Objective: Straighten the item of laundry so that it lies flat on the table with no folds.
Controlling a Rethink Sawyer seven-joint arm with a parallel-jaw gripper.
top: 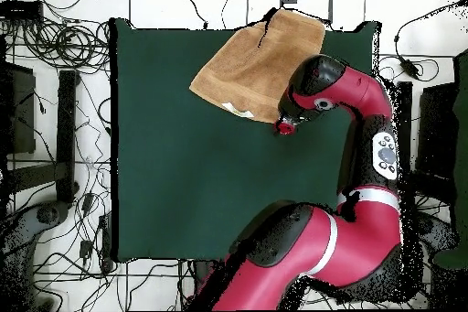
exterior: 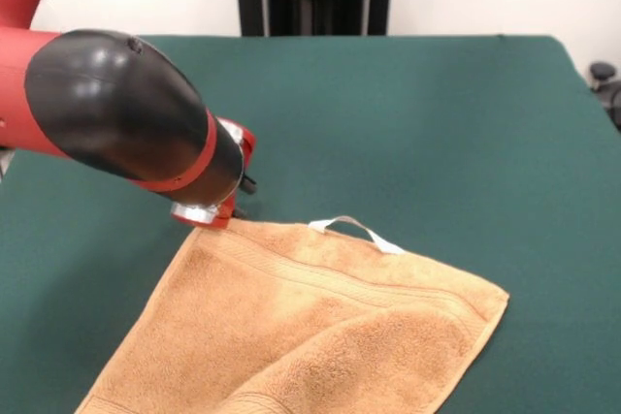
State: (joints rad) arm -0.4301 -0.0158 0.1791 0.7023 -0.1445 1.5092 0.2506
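On the table (top: pixel 183 162), the towel (top: pixel 260 61) lies diagonally.

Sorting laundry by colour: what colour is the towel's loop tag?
White; the loop tag on the golden-tan towel shows best in the front view.

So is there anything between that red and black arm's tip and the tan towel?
Nothing shows: in the front view the gripper sits right at the golden-tan terry towel's corner, over the dark green felt table.

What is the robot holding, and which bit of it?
It cannot be told. The gripper sits at the towel's far corner, but the arm hides whether it grips.
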